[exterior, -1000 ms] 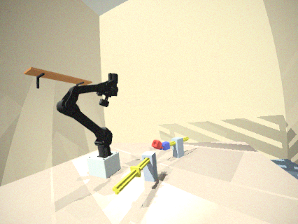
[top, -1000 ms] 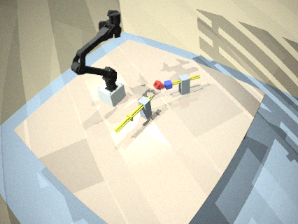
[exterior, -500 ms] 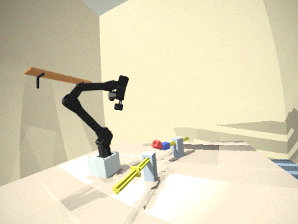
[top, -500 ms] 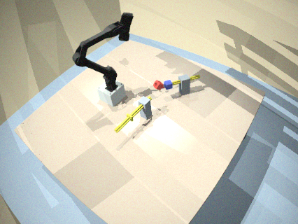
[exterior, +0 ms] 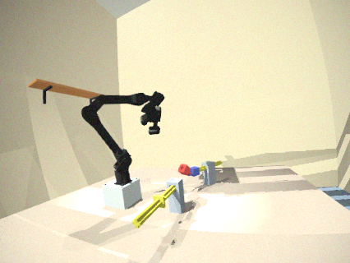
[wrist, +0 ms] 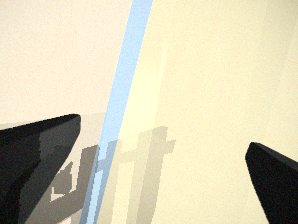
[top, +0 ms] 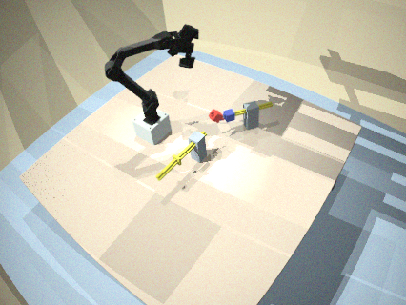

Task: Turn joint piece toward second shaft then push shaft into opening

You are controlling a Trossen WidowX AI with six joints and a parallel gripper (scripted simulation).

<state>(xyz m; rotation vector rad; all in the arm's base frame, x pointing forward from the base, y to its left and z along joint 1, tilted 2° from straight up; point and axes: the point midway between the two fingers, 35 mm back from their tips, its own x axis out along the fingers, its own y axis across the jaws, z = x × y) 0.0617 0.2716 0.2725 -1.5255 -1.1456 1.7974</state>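
The joint piece has a red part (top: 215,115) (exterior: 184,169) at its free end and a blue part (top: 229,114) (exterior: 195,171) behind it. It sits on the end of a yellow shaft (top: 266,105) (exterior: 218,163) held by a grey block (top: 251,116) (exterior: 209,173). The second yellow shaft (top: 167,172) (exterior: 144,216), with a small cross-shaped collar, passes through a nearer grey block (top: 198,149) (exterior: 177,197). Its far tip is apart from the red part. My gripper (top: 187,62) (exterior: 154,131) (wrist: 164,136) is open and empty, high above the table and away from both shafts. Which way the red part's opening points is too small to tell.
The arm's white base (top: 152,129) (exterior: 122,194) stands left of the nearer block. A brown shelf (exterior: 66,89) with black brackets hangs on the wall behind the arm. A blue border (top: 91,106) runs around the table top.
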